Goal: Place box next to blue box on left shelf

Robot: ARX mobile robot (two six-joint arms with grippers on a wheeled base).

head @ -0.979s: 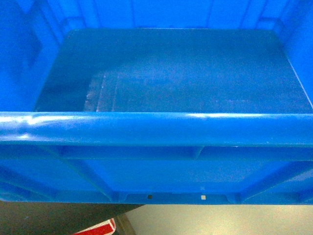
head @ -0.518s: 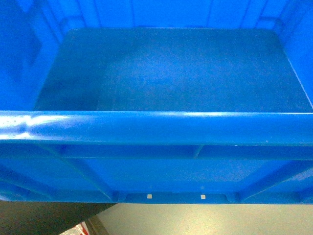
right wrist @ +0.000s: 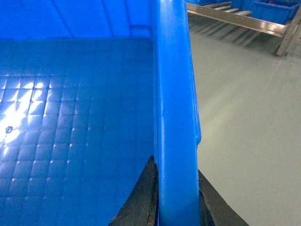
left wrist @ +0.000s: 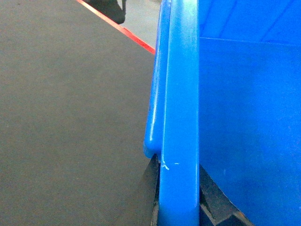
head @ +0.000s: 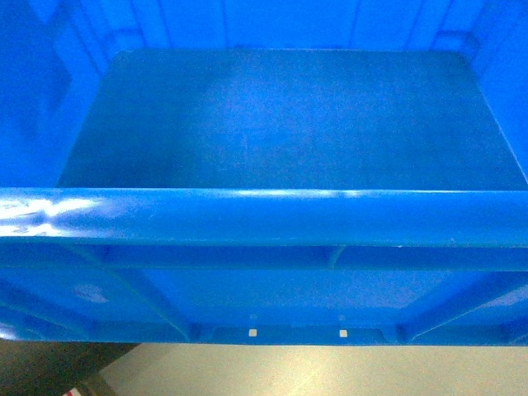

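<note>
Carrying the box level: I've each end effector, left and right, clenched on opposite rims.

Looks like a warehouse or factory floor to me. Off to the right of the right claw there's a wide stretch of smooth grey-green floor, and at the far end a metal roller-conveyor rack with another blue bin sitting on it. Left of the left claw the ground turns into dark matting edged with a red line, like a marked work zone.
</note>
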